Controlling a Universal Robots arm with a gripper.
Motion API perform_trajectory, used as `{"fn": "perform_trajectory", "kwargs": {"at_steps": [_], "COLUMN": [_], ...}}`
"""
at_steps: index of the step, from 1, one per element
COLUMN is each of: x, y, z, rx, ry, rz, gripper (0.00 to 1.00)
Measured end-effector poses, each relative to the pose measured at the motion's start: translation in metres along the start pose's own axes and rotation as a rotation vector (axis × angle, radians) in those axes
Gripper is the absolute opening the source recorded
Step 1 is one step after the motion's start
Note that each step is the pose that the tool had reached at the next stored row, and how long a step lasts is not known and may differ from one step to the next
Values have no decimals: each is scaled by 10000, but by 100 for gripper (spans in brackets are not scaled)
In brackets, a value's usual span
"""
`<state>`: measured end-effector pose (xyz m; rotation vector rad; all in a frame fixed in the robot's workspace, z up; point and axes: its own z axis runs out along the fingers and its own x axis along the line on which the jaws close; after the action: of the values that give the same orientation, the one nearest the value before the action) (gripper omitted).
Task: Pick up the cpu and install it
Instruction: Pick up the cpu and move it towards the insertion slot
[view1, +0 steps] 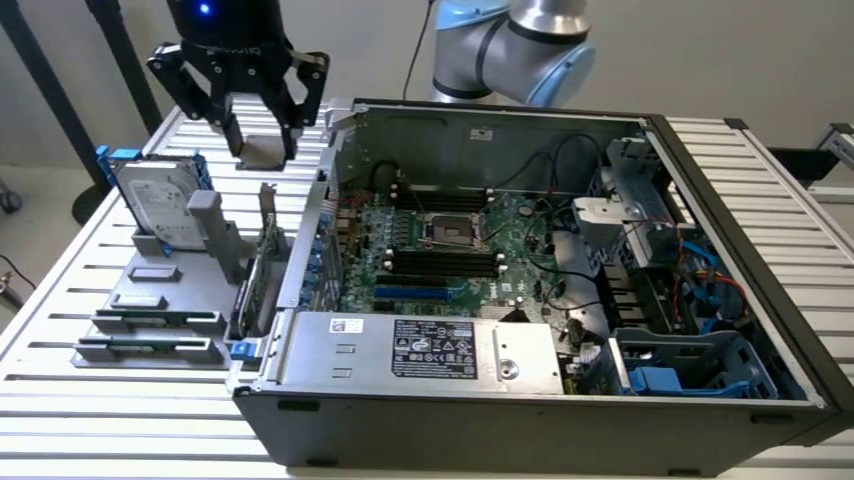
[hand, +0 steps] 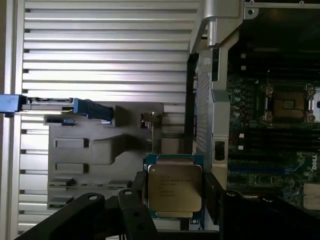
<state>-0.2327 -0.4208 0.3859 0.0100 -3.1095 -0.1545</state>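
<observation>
Gripped the cpu (hand: 175, 187) by its edges with the hand (view1: 263, 140) — hung just outside the open computer case (view1: 534, 420), higher than its side wall. Held inside that case: motherboard (view1: 521, 290), socket (view1: 450, 233) bare.

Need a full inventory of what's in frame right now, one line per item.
table: 1, white slatted, under everything
computer case: 1, grey, open, on table
motherboard: 1, green, inside case
cpu socket: 1, silver, on motherboard
power supply: 1, silver, inside case
fixture: 1, grey, on table beside case
hard drive: 1, silver in blue frame, upright in fixture
memory sticks: 2, dark, lying in fixture
cpu: 1, silver-grey, in claw, above table
claw: 1, black, shut on cpu
arm: 1, silver and light blue, behind case
</observation>
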Motion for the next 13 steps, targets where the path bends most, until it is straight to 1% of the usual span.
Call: {"fn": "perform_trajectory", "kwargs": {"at_steps": [8,11,13], "x": [-348,-481,-571], "y": [17,28,41], "z": [-8,-11,-11], "rx": [-144,-174,-175], "ry": [-1,-1,-1], "rz": [-5,-5,-5], "gripper": [55,55,55]}}
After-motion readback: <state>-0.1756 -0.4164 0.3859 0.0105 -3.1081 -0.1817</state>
